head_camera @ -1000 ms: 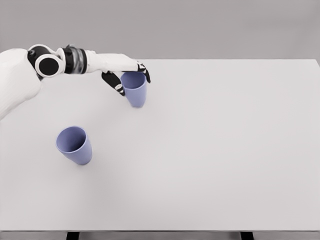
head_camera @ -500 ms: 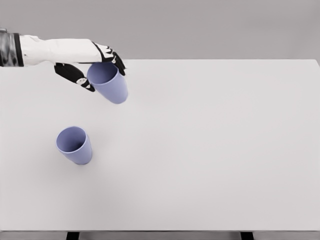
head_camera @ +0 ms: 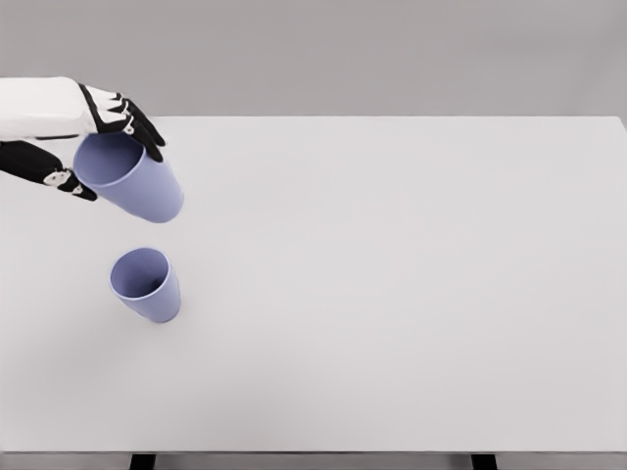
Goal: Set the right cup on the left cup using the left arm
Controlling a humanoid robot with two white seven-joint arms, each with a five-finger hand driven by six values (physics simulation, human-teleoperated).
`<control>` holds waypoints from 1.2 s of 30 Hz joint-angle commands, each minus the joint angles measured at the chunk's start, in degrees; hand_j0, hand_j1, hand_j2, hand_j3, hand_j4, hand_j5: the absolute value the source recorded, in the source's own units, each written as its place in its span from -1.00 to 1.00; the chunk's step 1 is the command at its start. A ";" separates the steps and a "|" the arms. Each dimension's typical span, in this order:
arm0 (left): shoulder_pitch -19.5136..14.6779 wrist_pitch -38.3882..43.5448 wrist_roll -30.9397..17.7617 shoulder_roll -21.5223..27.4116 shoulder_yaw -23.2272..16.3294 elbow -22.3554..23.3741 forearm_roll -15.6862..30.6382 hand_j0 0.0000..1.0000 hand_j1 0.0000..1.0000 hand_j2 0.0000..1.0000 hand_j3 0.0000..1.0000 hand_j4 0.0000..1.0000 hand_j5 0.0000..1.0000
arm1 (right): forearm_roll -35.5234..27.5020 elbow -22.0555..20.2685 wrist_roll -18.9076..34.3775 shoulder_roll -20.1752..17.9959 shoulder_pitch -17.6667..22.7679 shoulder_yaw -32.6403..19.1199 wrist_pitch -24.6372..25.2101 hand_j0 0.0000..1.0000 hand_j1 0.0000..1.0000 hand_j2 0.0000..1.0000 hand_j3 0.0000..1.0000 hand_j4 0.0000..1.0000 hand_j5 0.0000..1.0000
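Two lavender-blue cups are in the head view. One cup (head_camera: 147, 285) stands upright on the white table (head_camera: 392, 294) at the left. The other cup (head_camera: 130, 178) hangs in the air above and slightly left of it, tilted with its mouth toward the upper left. My left hand (head_camera: 98, 142) is shut on this raised cup at its rim, the black fingers (head_camera: 137, 122) over the top edge and the thumb (head_camera: 54, 176) on the left side. The right arm does not show.
The table's far edge runs behind the hand and its near edge lies along the bottom of the picture. Grey background beyond. Nothing else stands on the tabletop.
The left hand lifted the cup off the table and carried it left and toward me, from the far middle-left to just above the standing cup. The standing cup has not moved.
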 commanded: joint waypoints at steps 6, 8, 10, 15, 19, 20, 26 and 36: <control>0.09 -0.42 -0.20 6.83 0.13 -2.37 3.92 0.10 0.10 0.10 0.10 0.10 0.10 | 0.08 -0.01 0.03 0.00 0.00 0.00 -0.05 1.00 1.00 1.00 1.00 1.00 1.00; 0.17 -0.42 -1.69 7.45 -0.31 -2.37 3.92 0.10 0.10 0.10 0.10 0.10 0.10 | 0.08 0.08 0.03 0.00 0.09 0.00 -0.05 1.00 1.00 1.00 1.00 1.00 1.00; 0.18 -0.51 -2.24 7.54 -0.48 -2.37 3.92 0.10 0.10 0.10 0.10 0.10 0.10 | 0.08 -0.01 0.03 0.00 0.00 0.00 -0.05 1.00 1.00 1.00 1.00 1.00 1.00; 0.53 -1.56 -2.24 7.36 -0.84 -2.46 3.83 0.10 0.10 0.10 0.10 0.10 0.10 | 0.08 -0.01 0.03 0.00 0.00 0.00 -0.05 1.00 1.00 1.00 1.00 1.00 1.00; 2.99 -1.56 -2.24 6.66 -0.92 -2.46 3.31 0.10 0.10 0.10 0.10 0.10 0.10 | 0.08 -0.01 0.03 0.00 0.00 0.00 -0.05 1.00 1.00 1.00 1.00 1.00 1.00; 3.51 -1.56 -2.24 6.57 -0.92 -2.46 3.22 0.10 0.10 0.10 0.10 0.10 0.10 | 0.08 -0.01 0.03 0.00 0.00 0.00 -0.05 1.00 1.00 1.00 1.00 1.00 1.00; 3.52 -1.48 -2.24 6.57 -0.84 -2.46 3.13 0.10 0.10 0.10 0.10 0.10 0.10 | 0.08 -0.01 0.03 0.00 0.00 0.00 -0.05 1.00 1.00 1.00 1.00 1.00 1.00; 3.51 -0.77 -2.24 5.17 -0.83 -2.37 1.55 0.11 0.11 0.11 0.11 0.11 0.11 | 0.08 -0.01 0.03 0.00 0.00 0.00 -0.05 1.00 1.00 1.00 1.00 1.00 1.00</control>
